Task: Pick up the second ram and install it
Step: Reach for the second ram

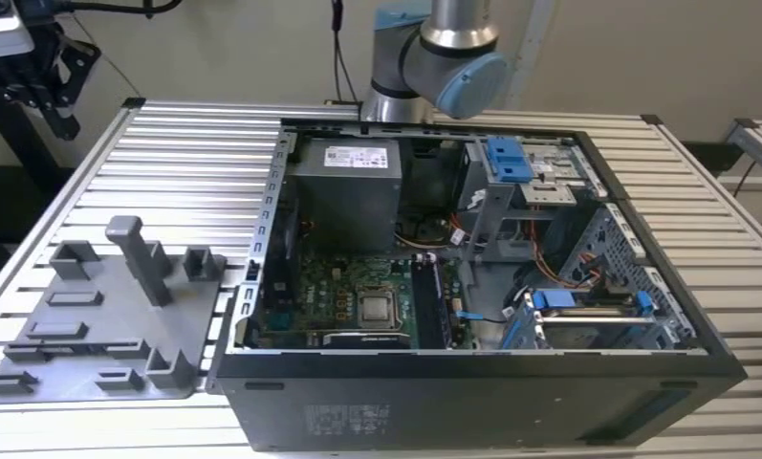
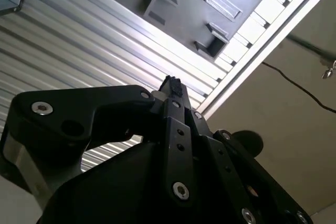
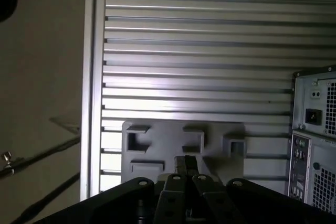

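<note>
Main worry from here: a half-seated stick. Looks like the second ram (image 1: pixel 429 304) standing on edge in the board slots, just to the exterior view's right of the CPU (image 1: pixel 378 308), deep inside the computer case (image 1: pixel 483 406). Too dark down there to judge the latches, or even to separate 1 strip from 2. Not clicked home at both ends would mean a tilted card, bad contact, maybe a stressed slot under any extra push.

Worry number 2: gripper (image 3: pixel 186 161) (image 2: pixel 171 83) pinched right down, fingers pressed together with nothing visible between them in both wrist views. No good for straddling a thin card like that, more likely to jab it.

Position-wise: hanging above the gray tray (image 3: pixel 173 129) on the slatted table (image 3: pixel 199 51), outside the case's back wall. So well apart from the ram, zero contact.
</note>
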